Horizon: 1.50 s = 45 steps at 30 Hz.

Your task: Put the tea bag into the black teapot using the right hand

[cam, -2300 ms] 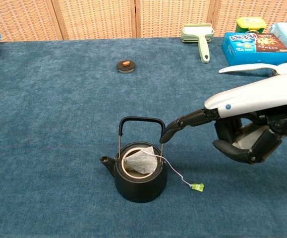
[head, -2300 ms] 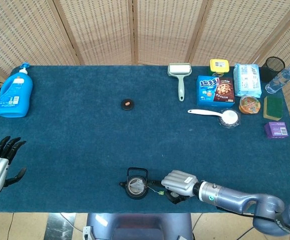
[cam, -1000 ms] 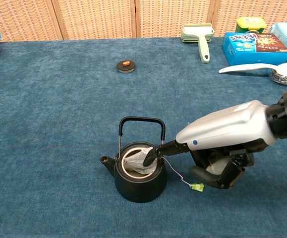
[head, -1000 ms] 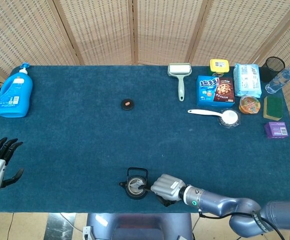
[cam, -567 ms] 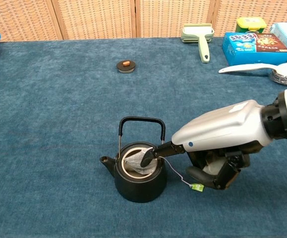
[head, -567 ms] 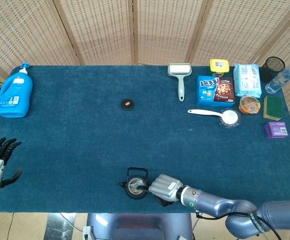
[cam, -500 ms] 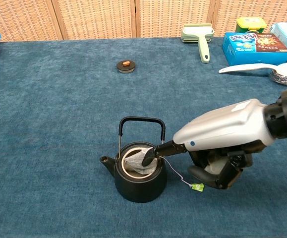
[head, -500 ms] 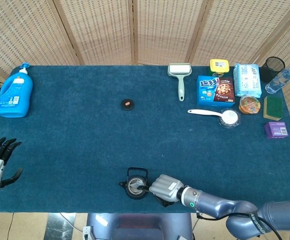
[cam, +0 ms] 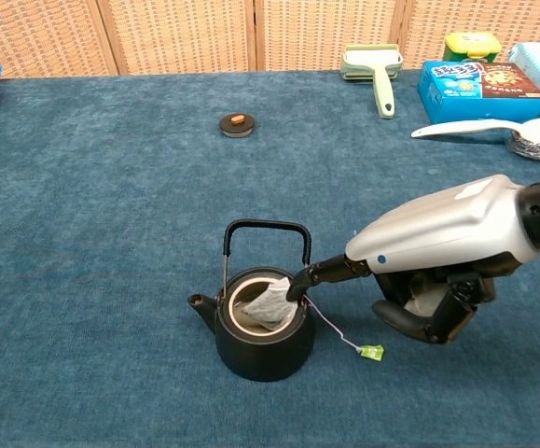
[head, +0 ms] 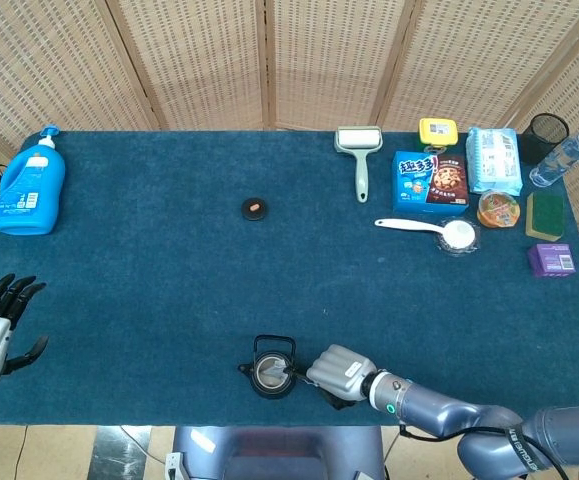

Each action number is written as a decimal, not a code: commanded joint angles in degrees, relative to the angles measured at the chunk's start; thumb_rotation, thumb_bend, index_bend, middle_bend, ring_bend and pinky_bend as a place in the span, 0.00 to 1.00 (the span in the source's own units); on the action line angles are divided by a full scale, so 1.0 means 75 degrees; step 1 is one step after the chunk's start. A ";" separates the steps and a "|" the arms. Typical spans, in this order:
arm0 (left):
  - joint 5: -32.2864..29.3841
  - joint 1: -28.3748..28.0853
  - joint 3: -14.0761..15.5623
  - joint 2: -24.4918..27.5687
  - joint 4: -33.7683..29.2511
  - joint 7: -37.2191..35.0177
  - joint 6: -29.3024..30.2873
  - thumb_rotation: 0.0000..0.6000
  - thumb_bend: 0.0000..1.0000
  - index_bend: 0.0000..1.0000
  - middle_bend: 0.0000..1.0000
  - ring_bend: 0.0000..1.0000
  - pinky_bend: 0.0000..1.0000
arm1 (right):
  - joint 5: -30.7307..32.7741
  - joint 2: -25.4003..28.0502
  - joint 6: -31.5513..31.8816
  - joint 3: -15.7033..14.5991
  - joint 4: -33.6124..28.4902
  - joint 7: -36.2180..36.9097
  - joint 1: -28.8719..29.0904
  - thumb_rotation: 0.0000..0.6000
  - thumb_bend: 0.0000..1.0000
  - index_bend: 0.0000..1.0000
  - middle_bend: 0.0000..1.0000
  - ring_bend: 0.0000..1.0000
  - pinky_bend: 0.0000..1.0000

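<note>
The right hand (cam: 428, 257) poked one extended finger (cam: 321, 273) against the white mesh tea bag (cam: 268, 305) in the round black teapot (cam: 262, 334), other fingers curled, holding nothing.

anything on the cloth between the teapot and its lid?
Nothing. In both the head and chest views the stretch from the black teapot back to the lid is bare blue cloth. The right hand comes in from the side.
</note>
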 commanded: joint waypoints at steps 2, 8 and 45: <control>0.0003 -0.0006 0.0009 -0.0006 0.0014 -0.0015 -0.0020 1.00 0.35 0.14 0.12 0.00 0.14 | 0.0079 -0.0052 -0.0017 -0.0020 0.0010 -0.0059 0.0050 1.00 0.83 0.03 1.00 1.00 1.00; -0.0014 0.0005 0.0014 -0.0008 0.0052 -0.0055 -0.0017 1.00 0.35 0.14 0.12 0.00 0.14 | 0.0224 -0.0242 -0.0006 -0.0036 0.0077 -0.0199 0.0152 1.00 0.83 0.03 1.00 1.00 1.00; -0.0131 -0.0085 -0.0009 -0.0115 0.0021 0.0038 -0.0213 1.00 0.35 0.14 0.12 0.00 0.14 | -0.1386 0.0845 0.0823 0.0166 -0.0650 0.1245 -0.0807 1.00 0.82 0.06 1.00 1.00 1.00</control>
